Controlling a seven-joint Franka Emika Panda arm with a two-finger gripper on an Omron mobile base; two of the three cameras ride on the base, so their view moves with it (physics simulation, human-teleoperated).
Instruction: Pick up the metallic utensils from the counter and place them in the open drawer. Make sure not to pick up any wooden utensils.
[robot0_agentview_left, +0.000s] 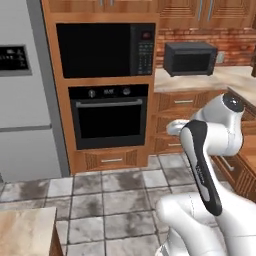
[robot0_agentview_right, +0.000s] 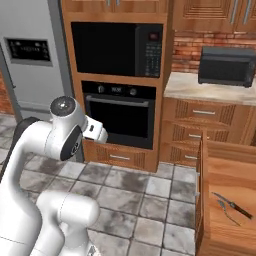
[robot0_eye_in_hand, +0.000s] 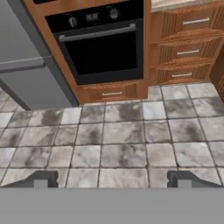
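Right base view: open drawer (robot0_agentview_right: 227, 200) at near right holds a black-handled knife (robot0_agentview_right: 234, 205) and a thin grey piece (robot0_agentview_right: 226, 210). Hand view: gripper (robot0_eye_in_hand: 112, 179) jaws wide apart, empty, above floor tiles (robot0_eye_in_hand: 122, 131).

Grey mottled floor tiles (robot0_eye_in_hand: 122, 131) are spreading before a wooden cabinet holding a built-in oven (robot0_agentview_left: 109, 116) and microwave (robot0_agentview_left: 105, 49). A grey refrigerator (robot0_agentview_left: 22, 100) is standing beside it, with a brick wall (robot0_agentview_right: 187, 52) showing behind a black countertop microwave (robot0_agentview_right: 226, 65).

1. The gripper (robot0_eye_in_hand: 112, 180), jaws wide apart, hangs over bare tiled floor (robot0_eye_in_hand: 122, 153) with nothing between its tips.
2. Ahead, the oven (robot0_eye_in_hand: 103, 48) and fridge (robot0_eye_in_hand: 26, 74) wall off the far side.
3. In the right base view, the open drawer (robot0_agentview_right: 227, 177) juts into the floor space, a knife (robot0_agentview_right: 235, 206) lying inside.
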